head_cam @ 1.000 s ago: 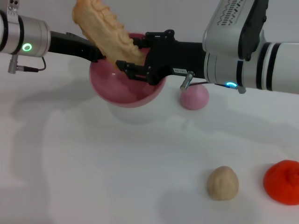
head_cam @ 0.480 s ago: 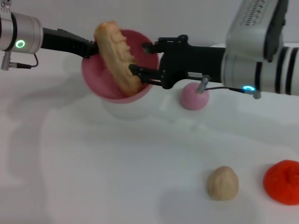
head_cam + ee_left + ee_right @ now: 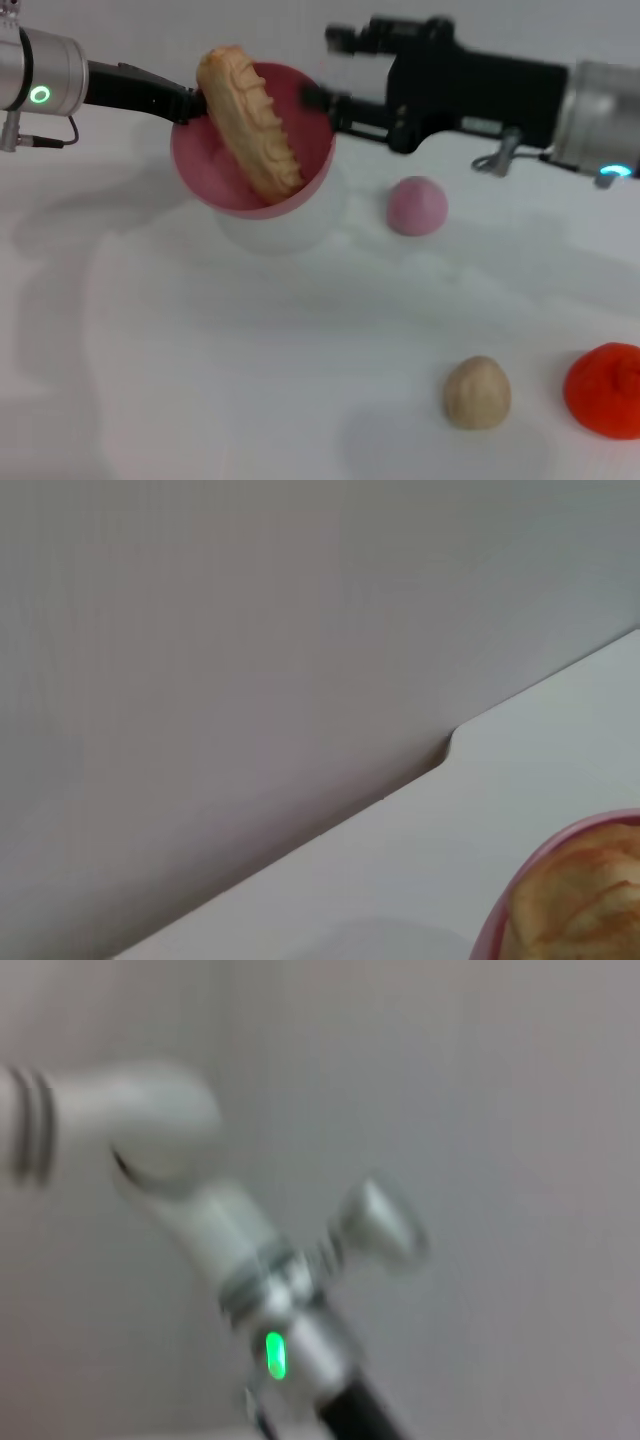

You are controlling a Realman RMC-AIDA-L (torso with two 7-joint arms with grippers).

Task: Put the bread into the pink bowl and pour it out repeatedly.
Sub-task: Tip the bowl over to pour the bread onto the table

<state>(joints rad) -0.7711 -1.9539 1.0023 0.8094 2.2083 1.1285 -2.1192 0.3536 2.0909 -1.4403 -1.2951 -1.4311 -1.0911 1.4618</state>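
The pink bowl [image 3: 212, 172] hangs above the table at the back left, tipped with its mouth toward me. My left gripper [image 3: 186, 101] is shut on its far-left rim. The bread [image 3: 250, 125] leans slantwise inside the bowl, ridged side showing, its top end poking over the rim. My right gripper [image 3: 325, 68] hovers open just right of the bowl's rim, apart from the bread. In the left wrist view the bowl's rim [image 3: 497, 925] and a corner of the bread [image 3: 580, 900] show. The right wrist view shows only my left arm [image 3: 270, 1290].
A small pink dome [image 3: 417, 205] sits on the white table right of the bowl, under my right arm. A beige lump [image 3: 477, 392] and a red-orange blob [image 3: 605, 388] lie at the front right. The table's back edge [image 3: 440, 765] meets a grey wall.
My right gripper has let go of the bread and drawn back up and to the right. The bread has dropped into the bowl, which has tipped more toward me.
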